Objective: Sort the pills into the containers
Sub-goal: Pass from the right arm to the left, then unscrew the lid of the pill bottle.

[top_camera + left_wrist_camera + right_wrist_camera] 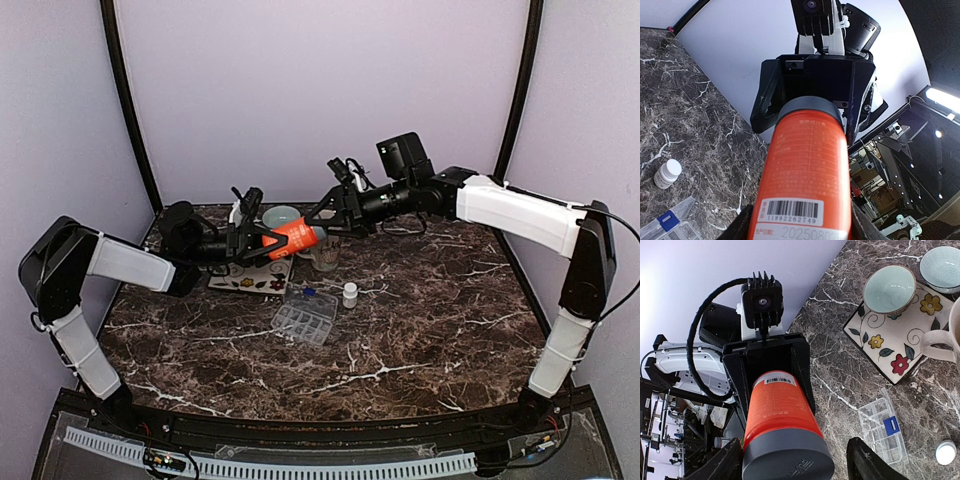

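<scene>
An orange pill bottle [291, 236] with a grey cap [788, 461] hangs level above the table's back. My left gripper [802, 222] is shut on its body, fingers pressing both sides just below the barcode label. My right gripper [795, 460] stands open around the cap end, with a gap between the cap and its right finger [867, 460]. In the left wrist view the right gripper [812, 85] faces me behind the cap. A clear compartment box [305, 315] with a blue latch lies on the table. Pills themselves are hidden.
A small white bottle [350, 294] stands right of the box. A floral tray [890, 340] at the back carries a pale bowl [889, 289]; a second bowl [941, 261] and a mug [950, 340] are beside it. The mug [326, 255] stands under the grippers.
</scene>
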{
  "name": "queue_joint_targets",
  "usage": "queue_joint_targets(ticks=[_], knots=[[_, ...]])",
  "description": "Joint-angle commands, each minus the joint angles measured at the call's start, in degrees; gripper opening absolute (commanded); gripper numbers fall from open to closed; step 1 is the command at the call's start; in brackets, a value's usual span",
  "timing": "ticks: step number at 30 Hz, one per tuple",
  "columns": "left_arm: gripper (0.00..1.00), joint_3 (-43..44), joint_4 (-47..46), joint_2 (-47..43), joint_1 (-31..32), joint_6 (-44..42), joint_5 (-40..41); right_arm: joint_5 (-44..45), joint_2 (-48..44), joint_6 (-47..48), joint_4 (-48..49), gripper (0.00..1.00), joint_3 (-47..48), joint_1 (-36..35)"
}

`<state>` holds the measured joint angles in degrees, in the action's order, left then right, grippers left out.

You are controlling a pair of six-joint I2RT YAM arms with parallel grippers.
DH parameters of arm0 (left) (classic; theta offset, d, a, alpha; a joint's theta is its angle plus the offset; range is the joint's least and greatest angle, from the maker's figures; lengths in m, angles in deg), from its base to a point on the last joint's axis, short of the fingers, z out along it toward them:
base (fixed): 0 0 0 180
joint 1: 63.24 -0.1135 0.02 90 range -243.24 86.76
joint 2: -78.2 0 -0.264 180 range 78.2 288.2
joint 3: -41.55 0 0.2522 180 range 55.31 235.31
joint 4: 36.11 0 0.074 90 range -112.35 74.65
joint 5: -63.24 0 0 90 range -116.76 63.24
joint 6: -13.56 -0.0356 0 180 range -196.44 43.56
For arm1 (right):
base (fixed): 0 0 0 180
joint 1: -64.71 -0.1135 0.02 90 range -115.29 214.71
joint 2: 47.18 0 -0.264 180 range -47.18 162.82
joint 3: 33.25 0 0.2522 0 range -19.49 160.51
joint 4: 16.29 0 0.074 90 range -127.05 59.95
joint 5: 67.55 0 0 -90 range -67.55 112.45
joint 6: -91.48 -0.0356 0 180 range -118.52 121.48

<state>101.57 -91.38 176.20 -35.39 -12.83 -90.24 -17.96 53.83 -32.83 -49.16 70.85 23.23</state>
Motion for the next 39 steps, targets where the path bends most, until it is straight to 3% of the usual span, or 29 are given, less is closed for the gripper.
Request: queue_joint_targets(ticks=[1, 9, 16, 28, 34, 39], knots=[[0.21, -0.57, 0.62, -4.48, -0.61, -3.63, -1.99, 0.98, -0.66, 1.33, -1.21, 0.67, 2.27, 0.60], [0.21, -0.44, 3.98, -5.70, -0.99, -5.81, -1.76, 0.36, -0.38, 1.75, -2.38, 0.42, 2.42, 0.60], [0.20, 0.59, 5.47, -6.05, -0.98, -6.33, -1.59, -0.11, -1.05, 2.05, -2.27, 0.53, 1.10, 0.60], [0.20, 1.35, 6.94, -6.17, -1.00, -7.36, -1.27, -0.86, -1.69, 1.52, -1.89, 0.56, -0.56, 0.60], [0.20, 1.77, 5.93, -5.41, -0.99, -6.83, -1.37, -1.25, -1.43, 1.17, -1.74, 0.56, -0.52, 0.63], [0.20, 1.87, 5.93, -5.39, -1.09, -6.99, -1.28, -1.81, -1.19, 0.90, -1.50, 0.49, -0.48, 0.60]])
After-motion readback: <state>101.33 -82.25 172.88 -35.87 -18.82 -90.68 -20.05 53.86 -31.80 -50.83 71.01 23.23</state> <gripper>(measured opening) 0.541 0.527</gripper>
